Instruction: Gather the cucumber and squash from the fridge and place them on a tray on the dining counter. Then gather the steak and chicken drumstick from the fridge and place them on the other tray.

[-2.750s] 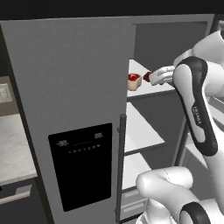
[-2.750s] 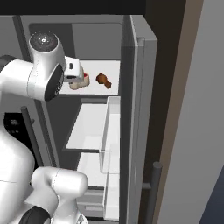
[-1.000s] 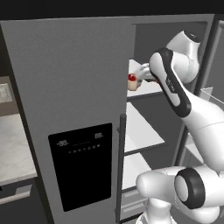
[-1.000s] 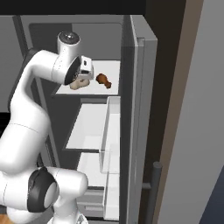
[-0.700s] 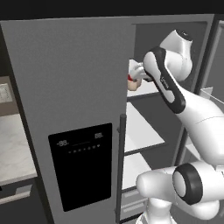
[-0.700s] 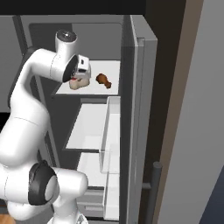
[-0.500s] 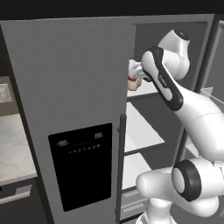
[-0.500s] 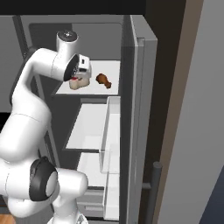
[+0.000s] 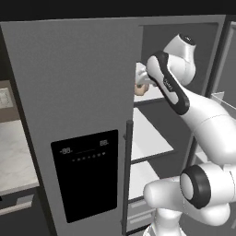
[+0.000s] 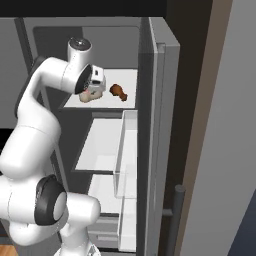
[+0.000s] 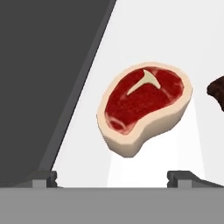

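Note:
The steak (image 11: 144, 107), red on top with a cream rim, lies on the white top shelf (image 10: 102, 104) of the fridge (image 9: 69, 92), whose right side stands open. My gripper (image 11: 113, 179) hovers just over it, open, one fingertip (image 11: 41, 178) on either side and nothing between them. In the right base view the gripper (image 10: 92, 92) covers most of the steak (image 10: 88, 98). The dark brown chicken drumstick (image 10: 118, 91) lies just right of it on the same shelf, and its edge (image 11: 216, 92) shows in the hand view. Trays, dining counter, cucumber and squash are out of view.
The fridge's left door with its black dispenser panel (image 9: 85, 173) and dark handle (image 9: 126, 175) is shut, close beside the hand. The open right door (image 10: 160, 100) carries clear bins (image 10: 125, 150). White shelves (image 9: 150, 138) lie below. A marble counter (image 9: 14, 156) sits at the left.
The hand has moved further in and down over the steak, which it now largely covers in both base views. The jaws have stayed open.

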You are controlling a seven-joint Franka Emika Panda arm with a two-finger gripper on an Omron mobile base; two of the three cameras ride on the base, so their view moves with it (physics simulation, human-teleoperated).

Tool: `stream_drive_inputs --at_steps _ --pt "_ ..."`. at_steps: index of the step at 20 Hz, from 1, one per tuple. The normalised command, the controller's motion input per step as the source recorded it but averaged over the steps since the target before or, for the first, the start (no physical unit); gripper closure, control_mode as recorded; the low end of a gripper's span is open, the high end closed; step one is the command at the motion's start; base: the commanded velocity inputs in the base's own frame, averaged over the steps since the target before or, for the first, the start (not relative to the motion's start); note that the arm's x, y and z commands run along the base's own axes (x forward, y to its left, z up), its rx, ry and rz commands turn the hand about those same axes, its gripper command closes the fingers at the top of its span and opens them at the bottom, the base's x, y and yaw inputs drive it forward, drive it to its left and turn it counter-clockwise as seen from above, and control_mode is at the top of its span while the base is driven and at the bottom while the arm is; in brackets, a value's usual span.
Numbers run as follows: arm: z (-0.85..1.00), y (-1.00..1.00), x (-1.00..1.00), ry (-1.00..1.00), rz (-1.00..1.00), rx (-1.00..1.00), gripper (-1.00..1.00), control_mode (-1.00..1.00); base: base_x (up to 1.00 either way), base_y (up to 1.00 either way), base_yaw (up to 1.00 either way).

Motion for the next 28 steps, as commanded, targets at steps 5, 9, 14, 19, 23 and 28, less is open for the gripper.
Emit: stream_drive_inputs --at_steps 5,9,14,19,23,28 --pt "-0.15 0.0 0.12 0.0 0.0 0.0 -1.0 -1.0 0.0 0.0 0.0" --pt "-0.16 0.0 0.19 0.0 0.0 0.0 -1.0 -1.0 0.0 0.0 0.0" --pt "-0.14 0.0 0.24 0.0 0.0 0.0 -1.0 -1.0 0.0 0.0 0.0" --pt "-0.13 0.02 0.27 0.0 0.0 0.0 -1.0 -1.0 0.0 0.0 0.0" --pt "-0.05 0.0 0.25 0.0 0.0 0.0 -1.0 -1.0 0.0 0.0 0.0" --pt "-0.03 0.0 0.16 0.0 0.0 0.0 -1.0 -1.0 0.0 0.0 0.0"
